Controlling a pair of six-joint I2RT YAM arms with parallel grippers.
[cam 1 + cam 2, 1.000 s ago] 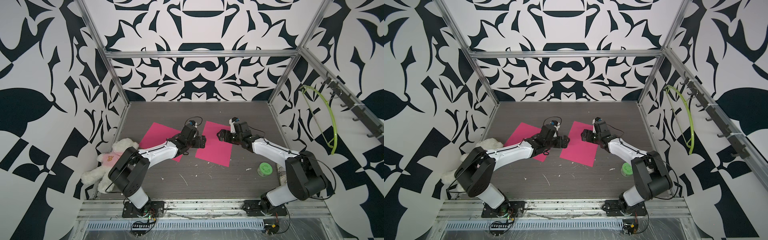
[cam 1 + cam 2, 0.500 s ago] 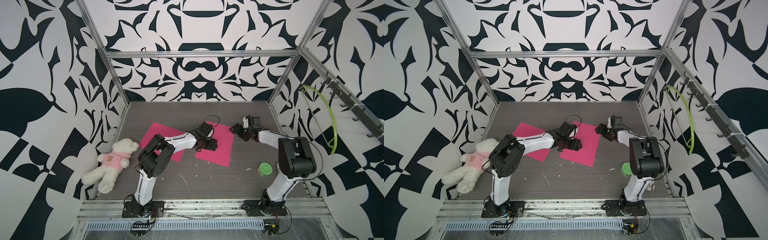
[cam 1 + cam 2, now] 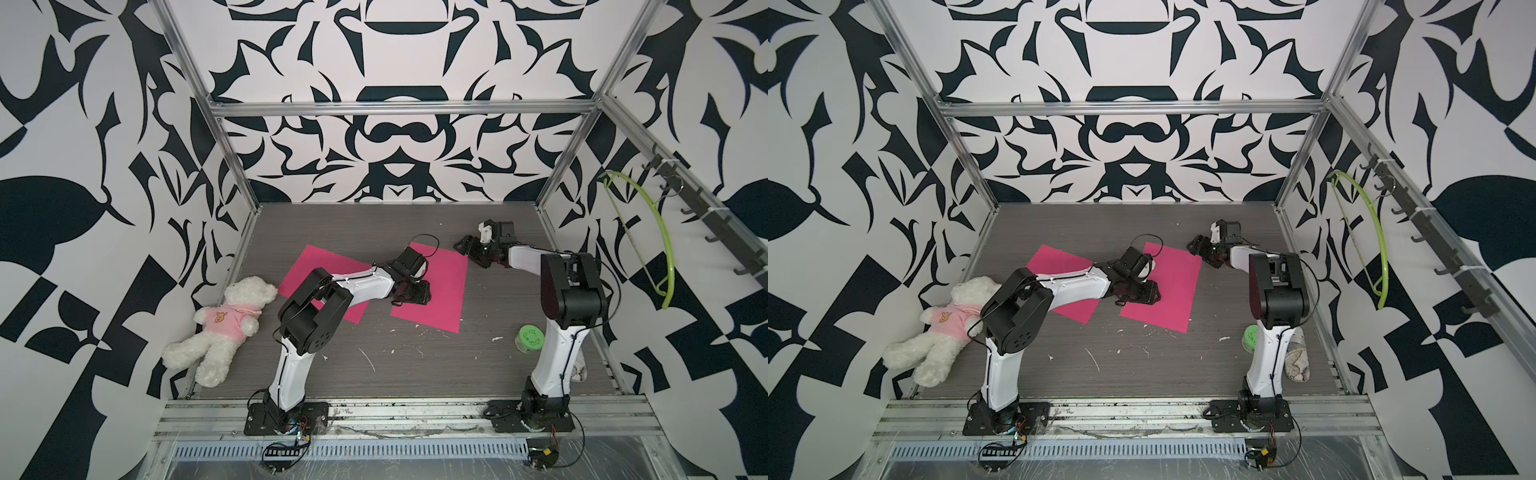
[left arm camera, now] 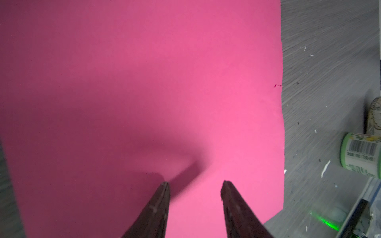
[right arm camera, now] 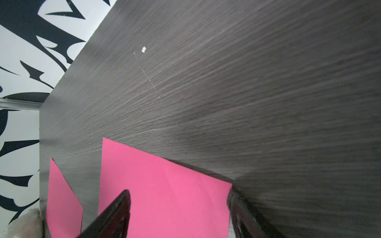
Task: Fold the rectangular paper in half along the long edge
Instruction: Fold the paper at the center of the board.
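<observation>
Two pink paper sheets lie flat on the dark wood table. My left gripper (image 3: 417, 293) (image 3: 1148, 293) rests low over the right-hand paper (image 3: 444, 286) (image 3: 1177, 291), near its left edge. In the left wrist view its fingers (image 4: 165, 197) stand apart with bare paper (image 4: 144, 82) between them; the left gripper (image 4: 194, 183) holds nothing. My right gripper (image 3: 469, 251) (image 3: 1202, 249) is at this paper's far right corner. In the right wrist view that gripper (image 5: 177, 196) is open and straddles the corner of the paper (image 5: 165, 195), which casts a shadow beneath.
The other pink sheet (image 3: 316, 266) lies to the left, partly under my left arm. A white teddy bear (image 3: 224, 328) lies at the left wall. A green-lidded tub (image 3: 530, 338) and a patterned cloth item (image 3: 1296, 357) sit by the right arm's base. A green hanger (image 3: 660, 232) hangs on the right wall.
My left gripper has moved right, onto the right-hand paper, and its jaws have narrowed. My right gripper has come down from above the paper to its far right corner.
</observation>
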